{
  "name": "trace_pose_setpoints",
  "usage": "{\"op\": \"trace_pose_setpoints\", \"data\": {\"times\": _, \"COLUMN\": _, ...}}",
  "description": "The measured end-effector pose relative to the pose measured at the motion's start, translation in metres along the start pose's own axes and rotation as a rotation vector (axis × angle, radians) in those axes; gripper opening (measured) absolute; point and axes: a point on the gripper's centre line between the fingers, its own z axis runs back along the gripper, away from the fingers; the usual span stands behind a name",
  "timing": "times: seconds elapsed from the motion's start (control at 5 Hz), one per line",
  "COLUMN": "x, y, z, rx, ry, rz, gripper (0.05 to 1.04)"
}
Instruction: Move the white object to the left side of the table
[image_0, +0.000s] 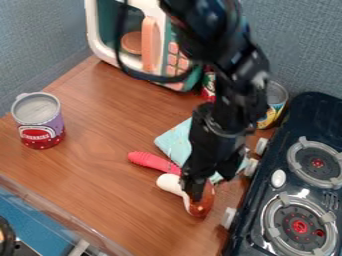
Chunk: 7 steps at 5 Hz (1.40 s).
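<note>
While the wooden table (100, 175) spans the scene, the black stove (314, 110) takes up its right side and the toy microwave (150, 45) stands at the far edge. The black arm (230, 100) hangs down between them. Below it lies a pale blue cloth (175, 140), partly hidden; the purple and red tin (40, 120) stands upright at far left. Smaller still are the white-ended toy drumstick (170, 184) and, just beside it on the far side, a pink handle (150, 161).

The drumstick lies right of centre on the near part of the table, near the stove. The gripper (194, 194) is down over its middle, but I cannot tell whether it has hold of it. If the grip is poor, the rounded, smooth-looking toy could roll or twist out. A low sweep left might drag the pink handle along; carried too far left, the toy could knock the tin over.
</note>
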Motion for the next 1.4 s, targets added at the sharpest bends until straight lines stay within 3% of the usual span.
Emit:
{"op": "trace_pose_setpoints", "data": {"times": 0.4, "x": 0.006, "y": 0.006, "z": -0.011, "rx": 0.029, "ry": -0.016, "rz": 0.03, "gripper": 0.946}}
{"op": "trace_pose_setpoints", "data": {"times": 0.6, "x": 0.009, "y": 0.006, "z": -0.016, "rx": 0.029, "ry": -0.034, "rz": 0.035, "gripper": 0.672}}
{"op": "trace_pose_setpoints", "data": {"times": 0.8, "x": 0.012, "y": 0.013, "z": -0.014, "rx": 0.028, "ry": -0.051, "rz": 0.044, "gripper": 0.461}}
{"op": "trace_pose_setpoints", "data": {"times": 1.0, "x": 0.014, "y": 0.018, "z": -0.004, "rx": 0.015, "ry": -0.057, "rz": 0.047, "gripper": 0.37}}
{"op": "trace_pose_setpoints", "data": {"times": 1.2, "x": 0.027, "y": 0.024, "z": 0.015, "rx": -0.014, "ry": -0.071, "rz": 0.08, "gripper": 0.361}}
{"op": "trace_pose_setpoints", "data": {"times": 1.4, "x": 0.059, "y": 0.033, "z": 0.041, "rx": -0.105, "ry": -0.074, "rz": 0.238, "gripper": 0.36}}
